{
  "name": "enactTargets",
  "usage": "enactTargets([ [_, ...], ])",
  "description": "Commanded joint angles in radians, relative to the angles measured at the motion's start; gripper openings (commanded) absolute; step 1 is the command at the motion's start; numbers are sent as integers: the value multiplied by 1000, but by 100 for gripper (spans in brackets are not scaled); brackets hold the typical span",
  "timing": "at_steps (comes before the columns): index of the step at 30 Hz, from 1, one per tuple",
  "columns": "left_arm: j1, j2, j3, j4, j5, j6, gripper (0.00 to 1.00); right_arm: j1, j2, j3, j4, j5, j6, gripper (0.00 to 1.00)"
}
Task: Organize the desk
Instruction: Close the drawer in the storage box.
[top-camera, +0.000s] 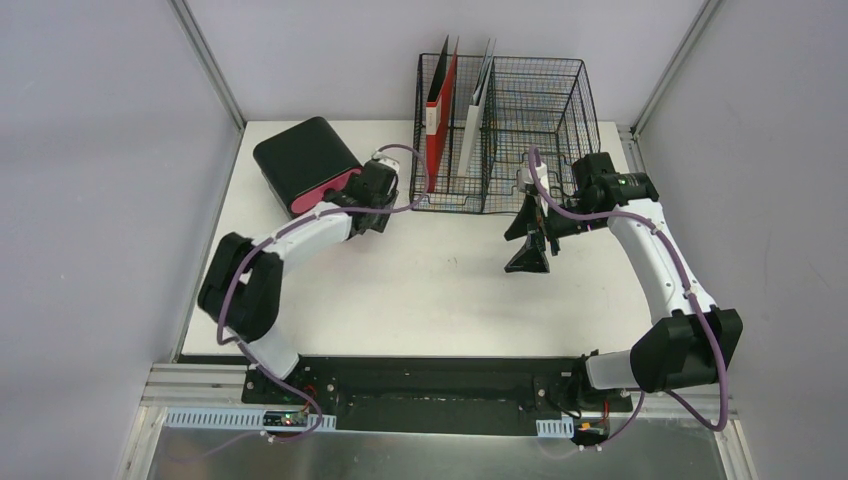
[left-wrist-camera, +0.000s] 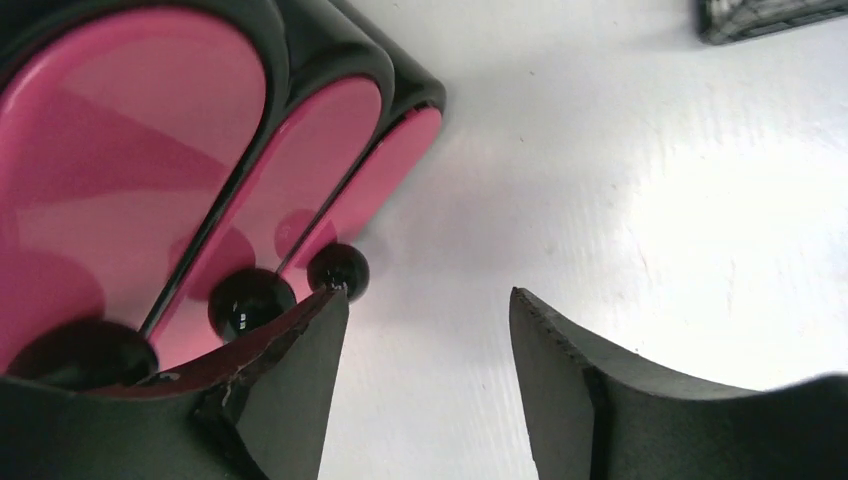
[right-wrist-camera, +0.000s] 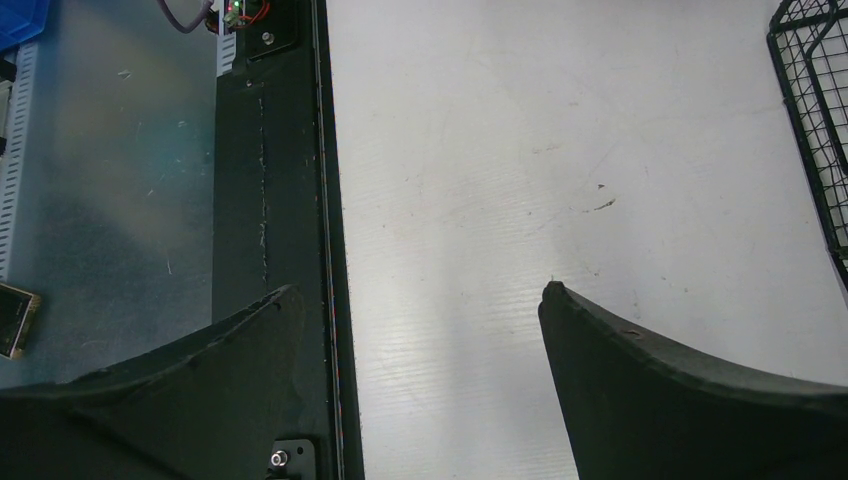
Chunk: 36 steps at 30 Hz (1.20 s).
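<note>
The white desk (top-camera: 450, 290) carries a black box with glossy pink compartments (top-camera: 305, 160) at its back left. In the left wrist view the box's pink end (left-wrist-camera: 130, 170) fills the left side, with small black knobs (left-wrist-camera: 338, 270) at its base. My left gripper (left-wrist-camera: 430, 300) is open with bare desk between the fingers; its left fingertip (left-wrist-camera: 320, 330) sits right at the box's nearest knob. From above, the left gripper (top-camera: 372, 192) is at the box's right end. My right gripper (top-camera: 527, 243) hangs open and empty over the desk, in front of the rack.
A black wire-mesh rack (top-camera: 520, 130) stands at the back centre, holding an upright red folder (top-camera: 440, 120) and a white one (top-camera: 478, 110). Its corner (right-wrist-camera: 812, 120) shows in the right wrist view. A black rail (right-wrist-camera: 270, 180) runs along the desk's near edge.
</note>
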Motion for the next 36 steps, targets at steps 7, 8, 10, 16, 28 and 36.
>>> enactTargets([
  [7,2,-54,-153,96,35,-34,11,-9,-39,0,-2,-25,-45,91],
  [8,4,-33,-146,92,8,-33,9,-9,-38,0,-2,-26,-46,91],
  [10,11,26,-122,80,-60,-23,7,-8,-39,0,-3,-26,-46,91],
  [16,27,137,-24,45,-165,19,10,-10,-41,-1,-1,-26,-47,91],
  [28,43,103,33,-6,-88,15,37,-16,-45,-2,-4,-25,-51,91],
  [36,28,-256,-84,-9,375,-97,51,-33,-58,3,-2,10,-50,91],
])
